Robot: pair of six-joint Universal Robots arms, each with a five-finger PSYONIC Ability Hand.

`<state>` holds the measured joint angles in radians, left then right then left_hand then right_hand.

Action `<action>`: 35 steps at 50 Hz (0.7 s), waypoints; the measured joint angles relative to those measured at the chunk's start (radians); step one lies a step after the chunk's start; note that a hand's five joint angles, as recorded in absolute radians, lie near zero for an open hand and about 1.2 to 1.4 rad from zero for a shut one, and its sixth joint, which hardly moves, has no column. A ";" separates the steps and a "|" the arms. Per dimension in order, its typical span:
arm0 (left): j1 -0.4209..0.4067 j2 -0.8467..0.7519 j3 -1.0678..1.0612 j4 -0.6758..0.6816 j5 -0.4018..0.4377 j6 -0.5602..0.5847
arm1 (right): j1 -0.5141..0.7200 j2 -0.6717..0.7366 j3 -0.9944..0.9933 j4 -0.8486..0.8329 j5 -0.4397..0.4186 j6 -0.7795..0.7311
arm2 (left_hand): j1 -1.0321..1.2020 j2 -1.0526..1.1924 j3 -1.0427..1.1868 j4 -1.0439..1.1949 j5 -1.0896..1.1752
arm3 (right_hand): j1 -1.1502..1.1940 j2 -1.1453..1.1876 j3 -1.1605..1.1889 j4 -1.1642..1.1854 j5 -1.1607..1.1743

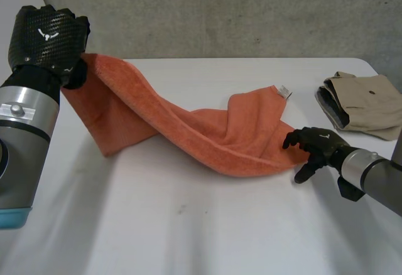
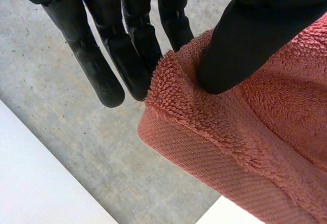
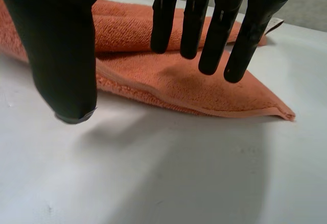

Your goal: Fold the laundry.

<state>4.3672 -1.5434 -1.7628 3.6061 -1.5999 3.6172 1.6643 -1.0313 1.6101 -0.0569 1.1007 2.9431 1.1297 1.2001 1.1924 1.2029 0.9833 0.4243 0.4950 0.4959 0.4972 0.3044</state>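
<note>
Left hand (image 1: 47, 36), upper left of head view, raised above white table (image 1: 188, 231), thumb and fingers pinching corner of orange towel (image 1: 188, 130). Towel sags from there across frame centre onto table. Right hand (image 1: 317, 144), right of centre, fingers straight and spread at towel's near corner, gripping nothing; possibly touching, hard to judge. Folded beige garment (image 1: 364, 102) at far right, apart from towel.

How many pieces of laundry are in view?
2. An orange terry towel stretches from the left hand, pinching one end, to the open right hand; a folded beige garment lies beyond, possibly hiding another layer.
</note>
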 measured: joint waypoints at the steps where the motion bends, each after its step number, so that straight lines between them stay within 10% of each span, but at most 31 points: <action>1: 0.000 0.000 0.001 0.000 0.000 0.000 | 0.001 0.003 -0.002 -0.001 0.000 -0.001 | 0.000 0.000 0.000 0.000 0.000 | 0.000 0.000 0.000 0.000 0.000; 20: -0.005 -0.002 0.060 -0.014 0.000 -0.007 | 0.096 0.106 -0.094 -0.019 0.002 0.003 | 0.000 0.000 0.000 0.000 0.000 | 0.169 0.201 0.198 0.195 0.189; 27: -0.004 -0.002 0.062 -0.014 -0.001 -0.008 | 0.116 0.132 -0.126 -0.019 0.003 0.006 | 0.000 0.000 0.000 0.000 0.000 | 0.544 0.646 0.639 0.637 0.637; 35: 0.010 0.000 0.066 -0.027 -0.002 -0.005 | 0.091 -0.045 -0.155 0.018 0.032 -0.040 | 0.000 0.000 0.000 0.000 0.000 | 0.563 0.681 0.687 0.690 0.687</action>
<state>4.3776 -1.5436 -1.6971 3.5788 -1.6023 3.6117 1.7555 -1.0763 1.4553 -0.0389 1.1330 2.9031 1.1297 1.2001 1.1924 1.2029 0.9833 0.9875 1.1758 1.1827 1.1874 0.9913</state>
